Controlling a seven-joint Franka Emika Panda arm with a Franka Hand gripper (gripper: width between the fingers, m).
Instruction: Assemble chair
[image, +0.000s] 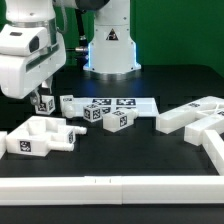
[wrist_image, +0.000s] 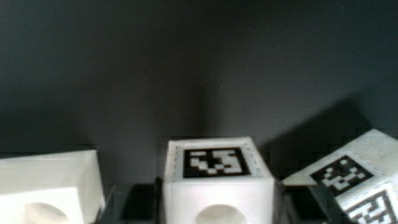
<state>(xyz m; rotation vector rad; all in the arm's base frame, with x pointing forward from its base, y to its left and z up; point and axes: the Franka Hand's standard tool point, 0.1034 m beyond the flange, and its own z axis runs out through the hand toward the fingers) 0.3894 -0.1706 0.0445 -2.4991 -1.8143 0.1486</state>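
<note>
Assembly has barely begun, and no part looks joined to another. The gripper (image: 42, 99) pinches one peg (wrist_image: 217, 166) near the slab (image: 40, 136). Other pegs (image: 96, 112) lie loose by the marker board (image: 128, 101), and the bars (image: 200, 118) wait at the exterior view's right.

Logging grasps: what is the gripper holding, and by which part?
The gripper appears shut on a small tagged white block, pinched across its two opposite sides.

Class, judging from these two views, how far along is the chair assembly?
Done: nothing looks joined. The left slab, the right slab and the loose pegs lie apart. In hand: the gripper is down at one small tagged peg, grip unclear. Left: all the joining.
</note>
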